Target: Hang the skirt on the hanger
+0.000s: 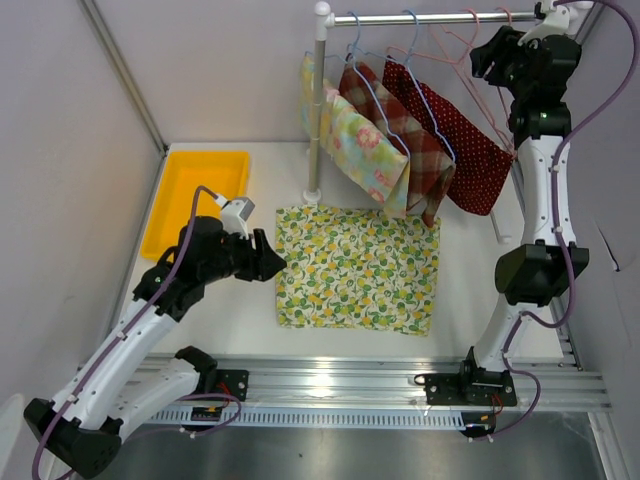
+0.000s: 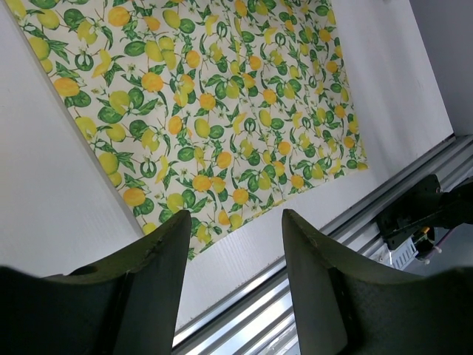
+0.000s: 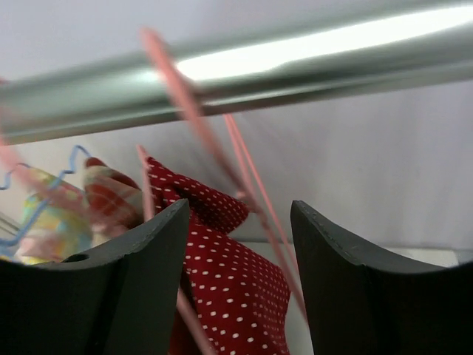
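We find the skirt point(image 1: 358, 268) flat mid-table, left gripper point(image 2: 236, 218) wide and empty at its 9 o'clock edge, right gripper point(image 3: 240, 211) likewise empty at the pink hanger point(image 3: 214, 148), which we judge needs clamping next

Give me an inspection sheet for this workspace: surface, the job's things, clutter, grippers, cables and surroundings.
Surface: white table, nothing spilled.
Job's things: lemon-print skirt lies flat and unclipped; an empty pink hanger hangs on the clothes rail.
Clutter: yellow tray at the far left; floral skirt, plaid skirt and red dotted skirt already hung.
Grippers: left gripper open beside the lemon-print skirt's left edge; right gripper open at the rail by the pink hanger.
Cables: purple cable loops along each arm.
Surroundings: grey wall panels; aluminium base track in front.
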Robot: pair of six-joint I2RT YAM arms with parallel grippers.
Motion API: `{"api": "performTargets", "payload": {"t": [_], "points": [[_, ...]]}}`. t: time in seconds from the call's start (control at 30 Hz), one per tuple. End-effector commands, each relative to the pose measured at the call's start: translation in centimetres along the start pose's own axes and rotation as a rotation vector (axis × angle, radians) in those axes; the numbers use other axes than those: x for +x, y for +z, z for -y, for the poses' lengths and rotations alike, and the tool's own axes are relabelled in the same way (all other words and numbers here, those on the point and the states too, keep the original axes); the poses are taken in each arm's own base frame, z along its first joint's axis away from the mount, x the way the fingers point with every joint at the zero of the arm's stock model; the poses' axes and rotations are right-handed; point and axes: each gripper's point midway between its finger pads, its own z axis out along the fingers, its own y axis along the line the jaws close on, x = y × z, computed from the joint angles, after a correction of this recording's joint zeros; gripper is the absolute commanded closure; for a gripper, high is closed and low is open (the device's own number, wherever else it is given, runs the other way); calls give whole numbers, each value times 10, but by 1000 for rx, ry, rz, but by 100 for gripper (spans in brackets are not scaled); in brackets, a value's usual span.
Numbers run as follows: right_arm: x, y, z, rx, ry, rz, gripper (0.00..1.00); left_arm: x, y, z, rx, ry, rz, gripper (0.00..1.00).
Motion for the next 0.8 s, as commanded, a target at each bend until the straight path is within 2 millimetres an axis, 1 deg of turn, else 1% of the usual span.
{"api": "performTargets", "payload": {"t": [0.0,0.07,0.27,0.33,0.43,0.47,0.53,0.57,0.63,0.67,0.73,0.77], "points": [[-18,5,6,35,-43,65,38,-14,-11,6,13,37,42,42],[-15,7,7,36,-48,62,40,-13,-11,5,10,38,39,42],[-14,10,11,42,-50,69,42,-12,-9,4,5,33,28,43],[-15,10,12,43,-53,77,44,-11,-8,3,2,32,24,43],[-18,10,13,51,-56,86,52,-9,-6,2,2,23,20,43],[-19,9,14,53,-53,87,58,-7,-5,2,2,20,16,43],[-21,8,15,59,-51,92,67,-8,-4,2,5,18,15,43],[-21,7,16,62,-52,91,76,-9,-4,3,6,18,16,43],[-26,3,17,67,-54,96,83,-9,-5,4,9,19,17,43],[-26,2,19,69,-53,99,90,-10,-4,4,9,19,17,43],[-31,-1,18,65,-53,108,94,-10,-5,4,11,19,17,43],[-34,-3,18,66,-54,113,98,-10,-4,4,11,19,16,43]]}}
